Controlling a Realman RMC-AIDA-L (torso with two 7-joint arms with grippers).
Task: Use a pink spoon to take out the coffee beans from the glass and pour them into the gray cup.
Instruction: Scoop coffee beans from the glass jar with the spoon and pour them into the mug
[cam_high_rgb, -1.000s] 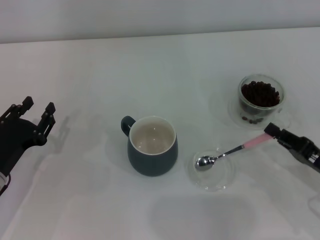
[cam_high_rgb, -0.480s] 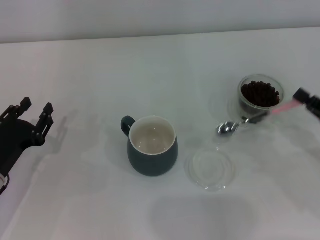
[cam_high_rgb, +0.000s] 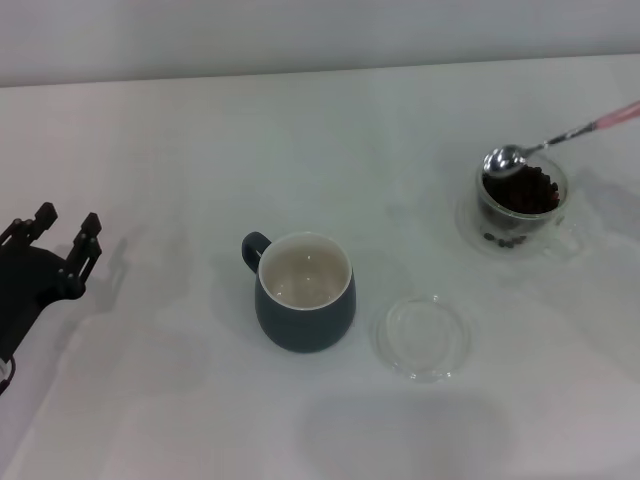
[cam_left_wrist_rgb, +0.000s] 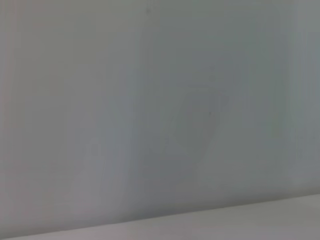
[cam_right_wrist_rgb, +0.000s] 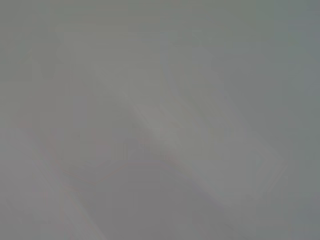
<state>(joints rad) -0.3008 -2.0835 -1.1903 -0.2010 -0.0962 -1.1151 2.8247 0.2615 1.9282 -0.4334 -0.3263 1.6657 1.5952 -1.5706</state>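
Left gripper (cam_high_rgb: 62, 234) sits low at the left edge of the head view above the table, black fingers spread apart and pointing away from the robot, holding nothing; right gripper is out of frame, and neither wrist view shows any fingers.

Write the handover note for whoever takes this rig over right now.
Left gripper: open, parked at the table's left edge.
Right gripper: out of view; the pink spoon reaches in from the right edge.
Spoon bowl is at the rim of the glass, empty, over the coffee beans.
Gray cup at centre, empty; a clear saucer sits beside it.
Done: spoon brought to the glass.
Left: scoop beans, pour into the cup.
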